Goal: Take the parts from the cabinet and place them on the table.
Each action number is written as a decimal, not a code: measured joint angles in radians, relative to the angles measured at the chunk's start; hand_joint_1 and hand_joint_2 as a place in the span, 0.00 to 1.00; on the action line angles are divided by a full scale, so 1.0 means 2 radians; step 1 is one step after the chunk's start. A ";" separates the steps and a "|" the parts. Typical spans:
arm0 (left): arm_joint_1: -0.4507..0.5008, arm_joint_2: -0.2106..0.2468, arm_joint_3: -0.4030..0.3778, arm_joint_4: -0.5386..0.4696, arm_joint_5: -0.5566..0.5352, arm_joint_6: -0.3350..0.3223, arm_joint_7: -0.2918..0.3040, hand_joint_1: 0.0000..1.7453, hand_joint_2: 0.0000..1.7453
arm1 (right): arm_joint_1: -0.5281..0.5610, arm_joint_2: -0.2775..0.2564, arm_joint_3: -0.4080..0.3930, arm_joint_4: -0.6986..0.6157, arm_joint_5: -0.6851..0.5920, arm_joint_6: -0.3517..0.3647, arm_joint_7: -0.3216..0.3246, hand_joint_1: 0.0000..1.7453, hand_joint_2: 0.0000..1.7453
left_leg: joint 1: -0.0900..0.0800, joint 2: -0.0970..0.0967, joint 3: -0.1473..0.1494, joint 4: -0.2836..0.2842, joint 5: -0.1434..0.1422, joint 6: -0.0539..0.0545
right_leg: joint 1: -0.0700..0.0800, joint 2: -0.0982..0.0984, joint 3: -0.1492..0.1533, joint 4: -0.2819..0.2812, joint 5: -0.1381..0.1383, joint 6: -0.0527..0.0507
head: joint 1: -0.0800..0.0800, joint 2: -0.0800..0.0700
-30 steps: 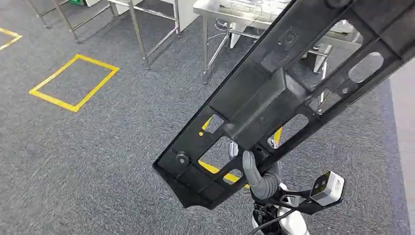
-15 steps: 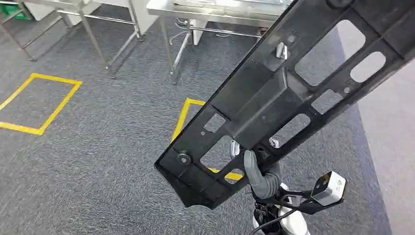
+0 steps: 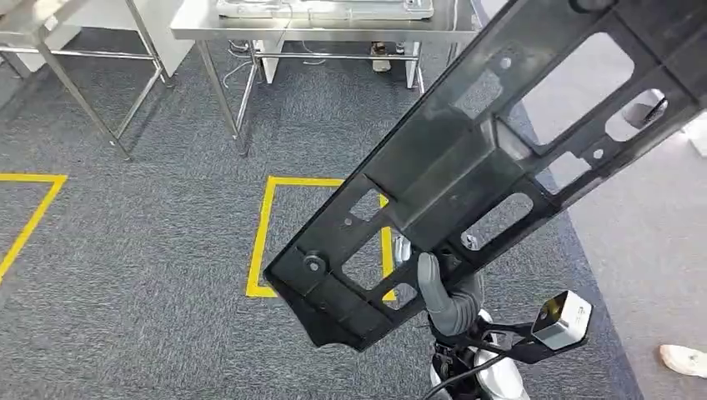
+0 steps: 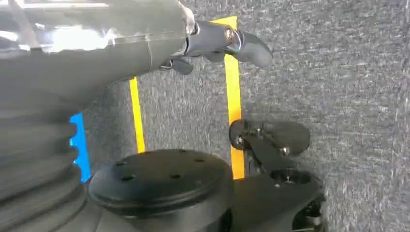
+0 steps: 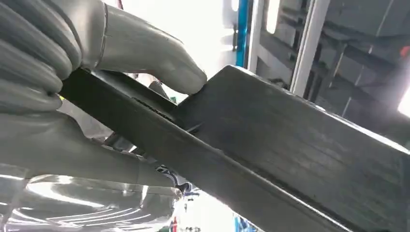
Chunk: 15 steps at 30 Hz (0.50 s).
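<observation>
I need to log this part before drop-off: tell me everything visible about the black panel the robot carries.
The panel is a long, flat black piece, plastic-looking, with ribs, many cutouts and a raised boxy middle. It slants up over grey carpet, its upper end out of frame. The right hand grips it near its lower end.

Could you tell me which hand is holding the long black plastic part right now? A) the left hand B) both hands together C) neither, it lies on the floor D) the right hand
D: the right hand grips the black part near its lower end, thumb pressed on its face, while the left hand hangs over the carpet with nothing in it.
</observation>
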 joint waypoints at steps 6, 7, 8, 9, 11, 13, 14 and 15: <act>0.005 0.001 0.001 0.000 0.005 -0.023 0.000 0.00 1.00 | -0.004 0.000 0.000 0.001 0.001 0.000 -0.001 1.00 1.00 | -0.003 0.023 -0.002 0.000 0.000 0.004 | -0.004 -0.049 -0.064 0.138 -0.058 0.009 | 0.000 0.000; 0.004 0.001 0.001 0.000 0.006 -0.028 0.001 0.00 1.00 | -0.003 0.000 0.000 0.001 0.001 0.001 -0.002 1.00 1.00 | -0.003 0.025 -0.001 0.000 0.000 0.004 | -0.005 -0.050 -0.046 0.106 -0.039 0.009 | 0.000 0.000; 0.004 0.001 0.001 0.000 0.007 -0.031 0.001 0.00 1.00 | -0.003 0.000 0.000 0.001 0.002 0.001 -0.003 1.00 1.00 | -0.003 0.026 -0.001 0.001 -0.001 0.002 | -0.006 -0.052 -0.020 0.060 -0.018 0.008 | 0.000 0.000; 0.004 0.001 0.002 0.000 0.007 -0.035 0.001 0.00 1.00 | -0.003 0.000 0.000 0.001 0.002 0.001 -0.004 1.00 1.00 | -0.003 0.026 0.000 0.002 -0.003 0.000 | -0.006 -0.054 0.006 0.013 -0.002 0.006 | 0.000 0.000; 0.003 0.001 0.002 0.000 0.007 -0.037 0.001 0.00 1.00 | -0.002 0.000 0.000 0.001 0.002 0.001 -0.005 1.00 1.00 | -0.006 0.027 -0.001 0.004 -0.005 -0.006 | -0.002 -0.054 0.015 -0.009 -0.007 0.001 | 0.000 0.000; 0.003 0.001 0.002 0.000 0.007 -0.039 0.001 0.00 1.00 | -0.001 0.000 0.000 0.001 0.003 0.001 -0.006 1.00 1.00 | -0.005 0.027 0.000 0.003 -0.006 -0.011 | 0.001 -0.053 0.014 -0.008 -0.009 -0.004 | 0.000 0.000; 0.002 0.001 0.002 0.000 0.007 -0.041 0.001 0.00 1.00 | -0.001 0.000 0.000 0.001 0.003 0.001 -0.007 1.00 1.00 | -0.005 0.028 0.001 0.002 -0.007 -0.015 | 0.000 -0.053 0.014 -0.010 -0.008 -0.008 | 0.000 0.000; 0.002 0.002 0.002 0.000 0.007 -0.042 0.001 0.00 1.00 | -0.001 0.000 0.000 0.000 0.003 0.001 -0.007 1.00 1.00 | -0.002 0.028 0.000 0.008 -0.011 -0.017 | -0.004 -0.054 0.018 -0.014 -0.006 -0.011 | 0.000 0.000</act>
